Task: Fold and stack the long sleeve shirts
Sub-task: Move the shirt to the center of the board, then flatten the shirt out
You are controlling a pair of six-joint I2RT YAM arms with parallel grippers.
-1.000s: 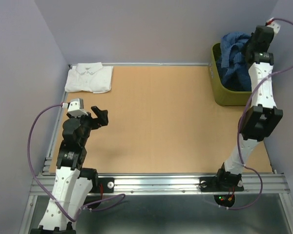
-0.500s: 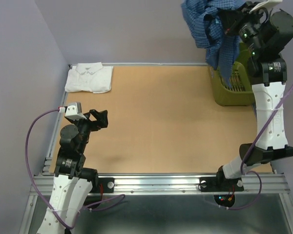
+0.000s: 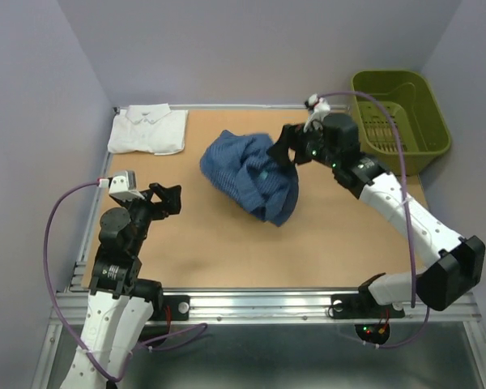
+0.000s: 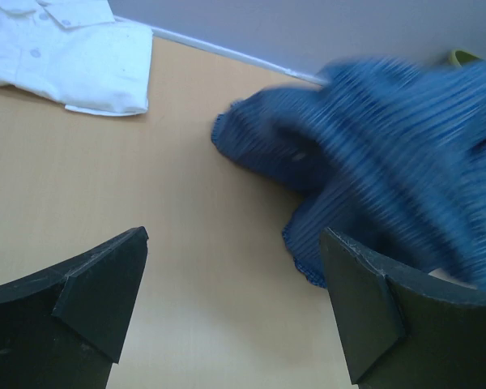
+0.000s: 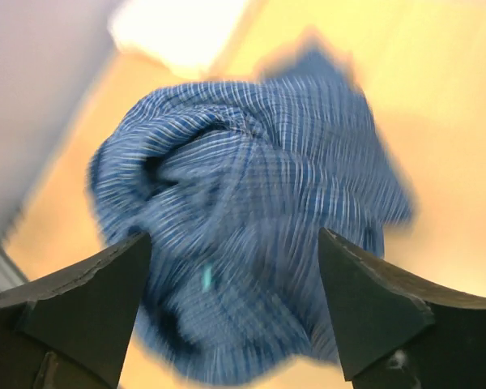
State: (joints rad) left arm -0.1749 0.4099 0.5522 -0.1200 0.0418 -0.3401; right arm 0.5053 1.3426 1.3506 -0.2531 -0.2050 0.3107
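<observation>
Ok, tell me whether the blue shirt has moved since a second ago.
Yes. The blue shirt has left the green basket at the far right and now is falling crumpled through the air over the table, well left of it.

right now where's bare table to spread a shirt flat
Widest bare patch: tan tabletop between the crumpled dark blue checked shirt and the near rail. A narrower gap separates that shirt from the folded white shirt. Crowded: centre, and far right by the olive-green plastic basket.
</observation>
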